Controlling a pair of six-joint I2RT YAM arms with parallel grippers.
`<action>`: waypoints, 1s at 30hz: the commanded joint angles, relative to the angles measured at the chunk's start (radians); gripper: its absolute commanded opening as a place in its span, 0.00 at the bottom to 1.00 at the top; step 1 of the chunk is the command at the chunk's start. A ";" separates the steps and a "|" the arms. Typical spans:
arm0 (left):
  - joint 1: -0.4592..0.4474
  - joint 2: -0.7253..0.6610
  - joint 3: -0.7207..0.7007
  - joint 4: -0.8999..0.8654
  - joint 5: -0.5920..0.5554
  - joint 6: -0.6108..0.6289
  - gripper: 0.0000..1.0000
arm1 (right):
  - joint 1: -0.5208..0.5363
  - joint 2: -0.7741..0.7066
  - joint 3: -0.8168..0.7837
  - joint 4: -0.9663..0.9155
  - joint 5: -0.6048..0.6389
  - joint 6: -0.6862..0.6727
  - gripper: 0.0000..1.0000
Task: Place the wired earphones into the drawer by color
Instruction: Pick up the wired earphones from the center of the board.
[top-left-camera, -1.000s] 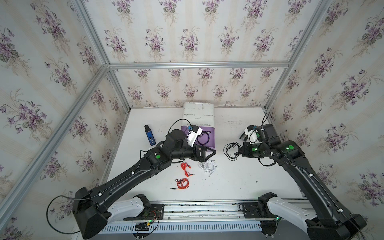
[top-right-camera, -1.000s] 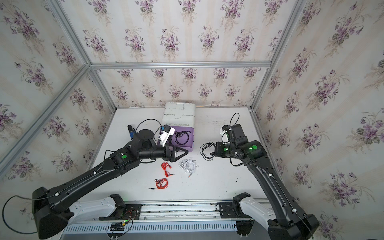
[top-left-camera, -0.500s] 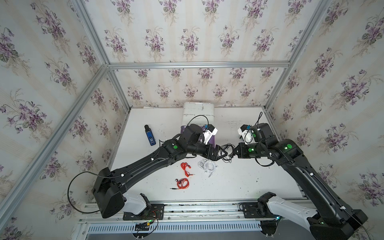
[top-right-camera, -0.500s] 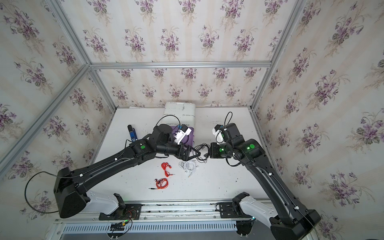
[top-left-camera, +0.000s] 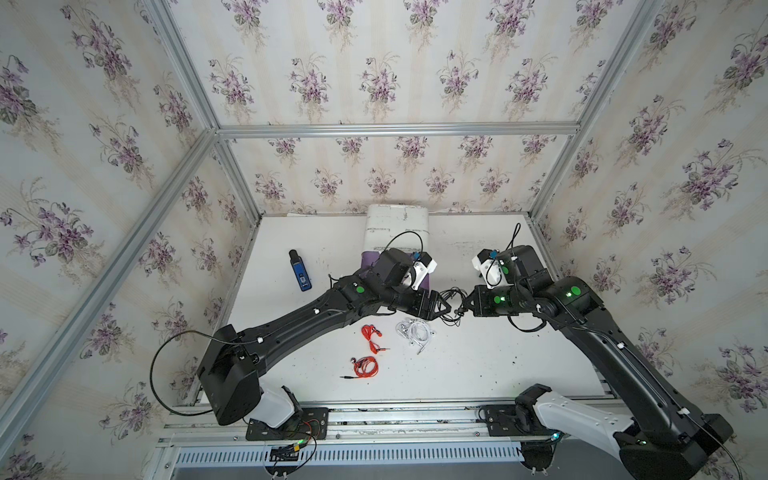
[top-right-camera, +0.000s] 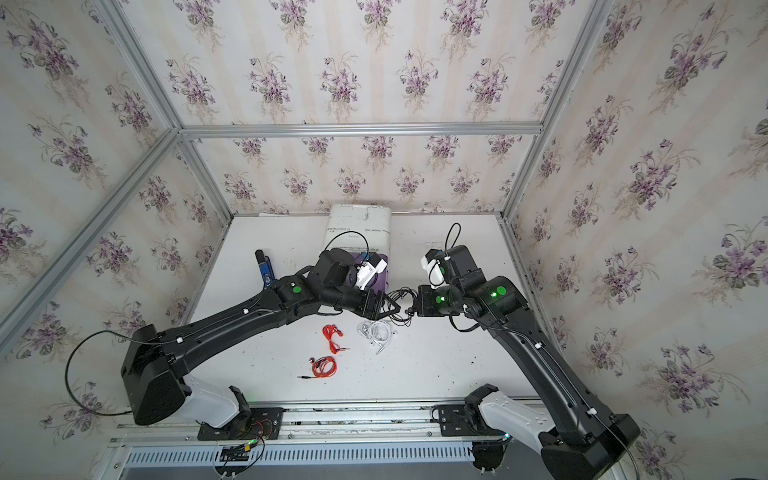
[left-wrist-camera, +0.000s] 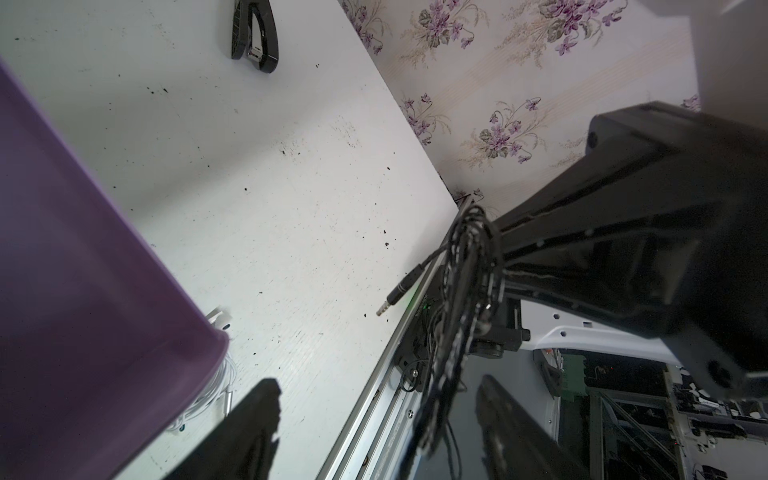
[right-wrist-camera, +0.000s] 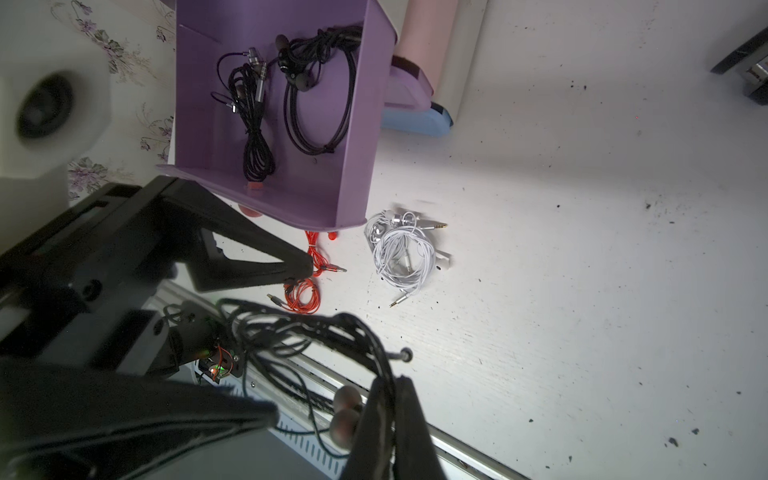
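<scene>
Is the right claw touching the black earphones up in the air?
Touching. The right wrist view shows the right gripper pinched shut on the cord of the black earphones, right beside the buds.

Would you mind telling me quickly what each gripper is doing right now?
Left gripper: open, jaws either side of the black earphones.
Right gripper: shut on the black earphones.

Purple drawer (right-wrist-camera: 361, 124), red earphones (top-left-camera: 368, 368), white earphones (top-left-camera: 413, 332) — black earphones (left-wrist-camera: 465, 270)
</scene>
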 joint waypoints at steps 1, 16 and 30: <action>0.000 0.005 0.006 0.025 -0.007 -0.001 0.56 | 0.004 0.004 0.003 0.019 -0.004 0.008 0.00; -0.006 0.018 0.025 0.026 -0.013 -0.019 0.12 | 0.010 0.022 -0.008 0.049 -0.025 0.013 0.00; -0.006 -0.039 0.048 -0.033 -0.011 -0.010 0.00 | 0.010 0.042 0.022 0.099 -0.051 -0.001 0.32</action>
